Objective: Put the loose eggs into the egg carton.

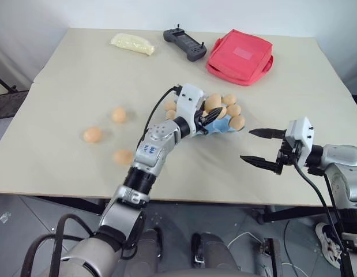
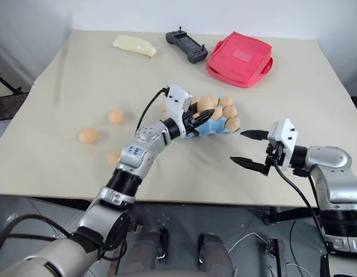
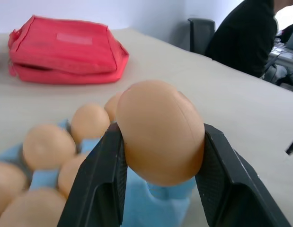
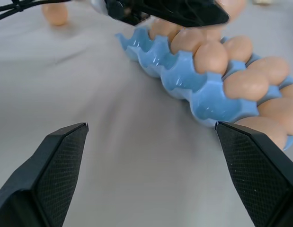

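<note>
Light blue plastic: the egg carton lay at the centre of the left eye view on the beige table, most cups filled, with the left gripper over its near edge, fingers clamped on one egg. Three loose eggs remained at middle left, well apart from the carton. The right gripper stood at middle right, fingers spread wide and empty, just beside the carton's end. A red pouch, a black controller and a pale yellow packet lay along the top of the frame. The right eye view gave the same layout, the carton slightly further left. In the left wrist view, the held egg filled the centre between two black fingers, with the carton's filled cups at lower left below it, the pouch at upper left, and a seated person in dark clothing at upper right. In the right wrist view, the carton ran from upper centre to the right edge, the open fingers flanking bare table below it. Step in hand, by judgement: carrying an egg to a cup. The next move would call for finding an empty cup, lowering the egg squarely into it and parting the fingers gently; which cup stood free could not be told.
</note>
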{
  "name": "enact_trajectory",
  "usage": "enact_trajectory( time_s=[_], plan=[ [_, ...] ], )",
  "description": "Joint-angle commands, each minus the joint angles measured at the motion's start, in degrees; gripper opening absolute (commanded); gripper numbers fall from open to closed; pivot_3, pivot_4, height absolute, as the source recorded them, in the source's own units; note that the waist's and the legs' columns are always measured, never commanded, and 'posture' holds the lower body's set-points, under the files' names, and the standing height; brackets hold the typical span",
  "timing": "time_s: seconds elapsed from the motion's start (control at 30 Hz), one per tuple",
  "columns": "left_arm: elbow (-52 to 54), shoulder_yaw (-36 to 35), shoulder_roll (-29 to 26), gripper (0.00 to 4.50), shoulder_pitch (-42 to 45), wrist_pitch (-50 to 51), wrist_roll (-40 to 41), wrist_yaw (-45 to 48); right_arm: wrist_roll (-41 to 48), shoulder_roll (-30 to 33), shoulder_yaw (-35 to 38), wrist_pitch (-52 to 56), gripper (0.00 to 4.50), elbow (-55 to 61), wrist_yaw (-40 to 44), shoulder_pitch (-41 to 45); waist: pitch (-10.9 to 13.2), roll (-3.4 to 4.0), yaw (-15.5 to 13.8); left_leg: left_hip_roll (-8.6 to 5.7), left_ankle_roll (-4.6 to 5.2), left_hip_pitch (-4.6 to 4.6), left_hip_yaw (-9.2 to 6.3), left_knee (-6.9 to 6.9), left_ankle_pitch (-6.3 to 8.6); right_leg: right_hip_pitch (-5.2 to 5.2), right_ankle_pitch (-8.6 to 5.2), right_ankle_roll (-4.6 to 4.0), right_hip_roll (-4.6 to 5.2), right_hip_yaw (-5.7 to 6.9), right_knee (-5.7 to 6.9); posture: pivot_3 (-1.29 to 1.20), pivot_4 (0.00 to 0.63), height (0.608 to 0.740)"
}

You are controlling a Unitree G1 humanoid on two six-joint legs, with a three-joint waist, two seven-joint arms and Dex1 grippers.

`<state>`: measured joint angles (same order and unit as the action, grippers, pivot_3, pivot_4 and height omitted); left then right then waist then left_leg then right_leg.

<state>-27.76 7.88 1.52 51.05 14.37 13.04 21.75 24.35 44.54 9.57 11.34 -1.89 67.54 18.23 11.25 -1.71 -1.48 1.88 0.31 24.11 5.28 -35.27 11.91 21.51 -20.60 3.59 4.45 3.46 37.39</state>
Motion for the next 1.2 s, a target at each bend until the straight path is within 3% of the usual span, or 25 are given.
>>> enact_trajectory(
  time_s=[0.03,0.43,0.73,1.03,1.2],
  plan=[
    [-6.7,-1.6,1.5,1.61,4.2,-5.5,-0.3,2.7,1.9,0.0,3.0,0.0,4.50,3.4,-2.1,-1.3,0.0,0.00,0.1,0.00,0.00,0.00,0.01,0.00,0.00,0.00,0.00,0.01,0.00,-0.01,-0.02,0.00,0.150,0.740],
    [-29.9,-6.2,4.5,1.61,15.9,-15.1,-1.3,7.1,2.8,0.1,4.0,0.3,4.50,6.8,-5.0,-5.2,0.0,-0.03,0.1,-0.03,0.01,0.00,0.01,-0.01,-0.01,0.01,0.03,0.07,0.02,0.03,0.00,0.00,0.150,0.740],
    [-37.8,-9.0,5.2,1.61,20.0,-16.6,-2.1,9.0,2.5,0.1,3.5,0.1,4.50,6.6,-5.8,-5.0,0.0,-0.03,0.1,-0.04,0.00,0.01,0.02,-0.01,-0.02,0.03,0.03,0.07,0.01,0.09,0.01,0.00,0.150,0.740],
    [-38.4,-10.6,5.2,4.48,20.4,-15.4,-2.5,9.9,2.2,-0.1,3.2,-0.3,4.50,6.4,-6.2,-4.8,0.0,-0.03,0.1,-0.04,0.00,0.01,0.02,-0.03,-0.02,0.03,0.03,0.07,0.01,0.10,0.03,0.00,0.150,0.740],
    [-36.8,-10.4,4.6,4.48,19.7,-15.3,-2.7,11.2,1.9,-0.1,2.8,-0.6,4.50,5.7,-6.1,-4.3,0.0,-0.03,0.1,-0.04,0.00,0.01,0.02,-0.06,-0.03,0.03,0.03,0.07,0.01,0.11,0.06,0.00,0.150,0.740]
  ],
)
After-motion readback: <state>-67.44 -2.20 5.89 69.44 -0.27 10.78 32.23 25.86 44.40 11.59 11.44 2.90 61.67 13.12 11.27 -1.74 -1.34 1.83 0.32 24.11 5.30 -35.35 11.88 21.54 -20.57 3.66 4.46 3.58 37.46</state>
